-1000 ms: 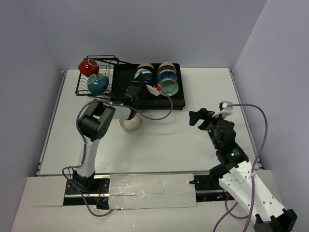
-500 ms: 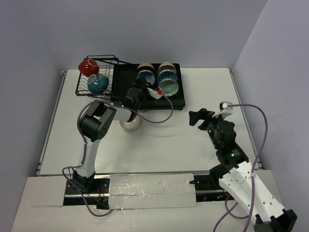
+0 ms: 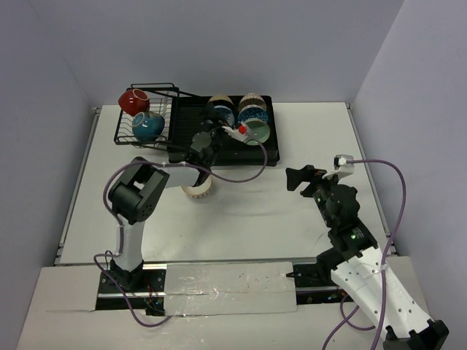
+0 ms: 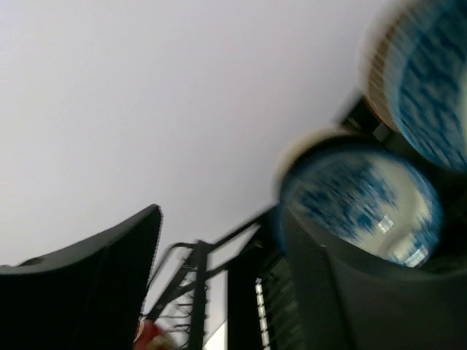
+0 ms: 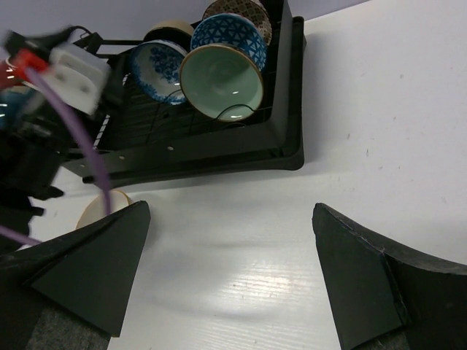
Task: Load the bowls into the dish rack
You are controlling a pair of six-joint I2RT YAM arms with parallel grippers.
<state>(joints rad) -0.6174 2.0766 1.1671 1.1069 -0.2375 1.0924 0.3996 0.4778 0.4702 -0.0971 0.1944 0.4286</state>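
The black dish rack (image 3: 270, 154) lies at the back of the table, its wire basket (image 3: 124, 135) on the left end. On edge in the ridged tray stand several bowls: a blue-patterned bowl (image 3: 221, 111), two more behind it, and a pale green bowl (image 3: 257, 132). My left gripper (image 3: 214, 122) is open over the tray. The blue-patterned bowl (image 4: 363, 197) sits just past its right finger (image 4: 365, 292), with only rack bars between the fingers. A cream bowl (image 3: 195, 189) rests on the table under the left arm. My right gripper (image 3: 295, 177) hangs open over bare table.
A red bowl (image 3: 133, 100) and a blue bowl (image 3: 148, 125) fill the wire basket. The left arm's purple cable (image 3: 244, 175) loops over the tray's front edge. White walls close in the table on three sides.
My left gripper has gone from shut to open and let go of the blue-patterned bowl, which now stands in the tray. The left elbow has dropped leftward. The right arm has hardly moved.
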